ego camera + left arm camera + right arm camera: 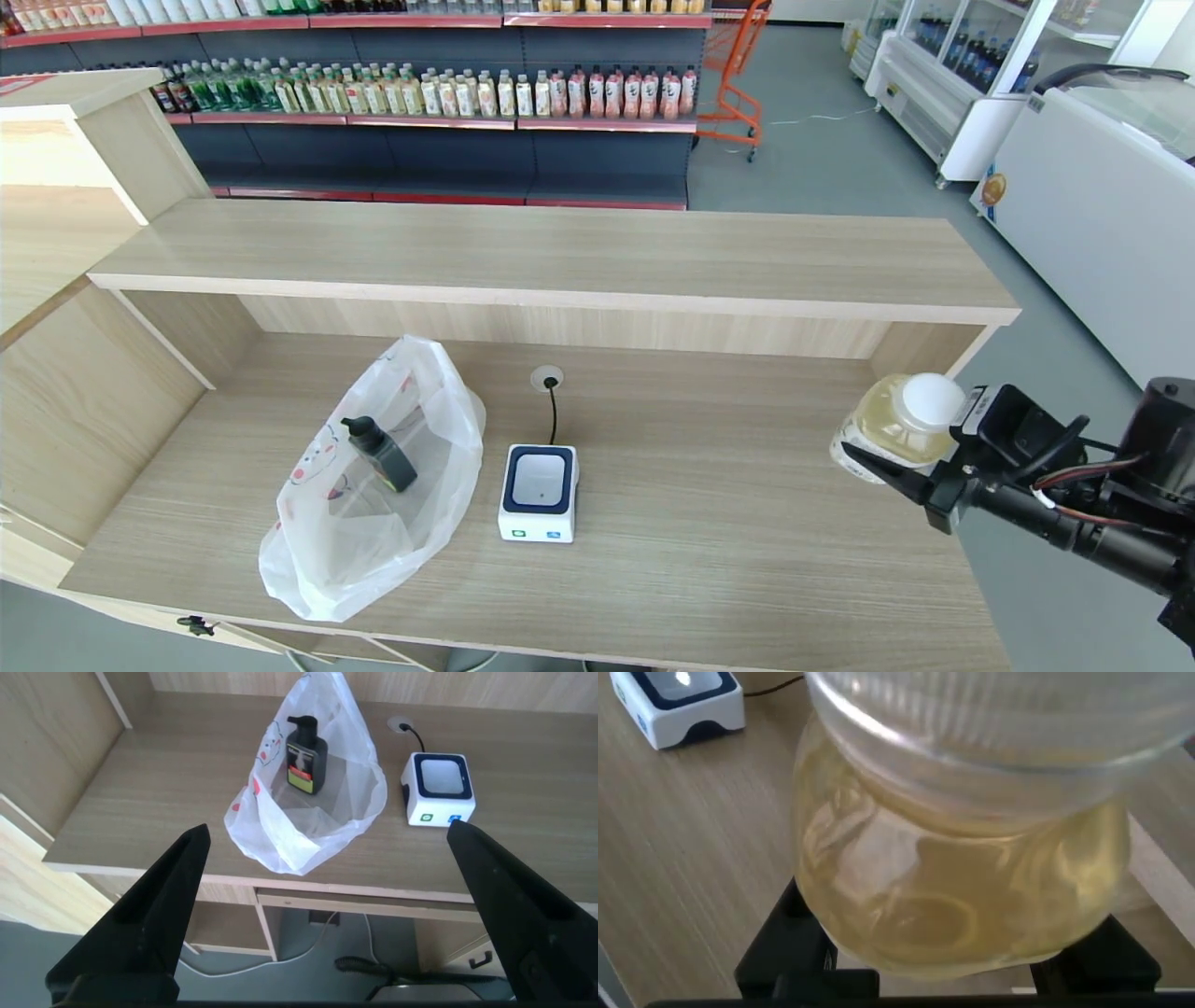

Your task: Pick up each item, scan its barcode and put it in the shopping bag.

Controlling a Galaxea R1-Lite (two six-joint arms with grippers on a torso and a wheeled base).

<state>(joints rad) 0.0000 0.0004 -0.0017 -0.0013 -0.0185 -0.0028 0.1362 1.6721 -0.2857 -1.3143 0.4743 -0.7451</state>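
Altogether: one jar (894, 427), one bottle (385, 455), one scanner (539, 491).

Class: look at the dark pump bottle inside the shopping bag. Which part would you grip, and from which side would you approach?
Grip the pump bottle across its flat body, not the thin pump neck, which would likely slip. Come from above on the robot's side, through the open mouth of the shopping bag; film rises behind and beside the bottle.
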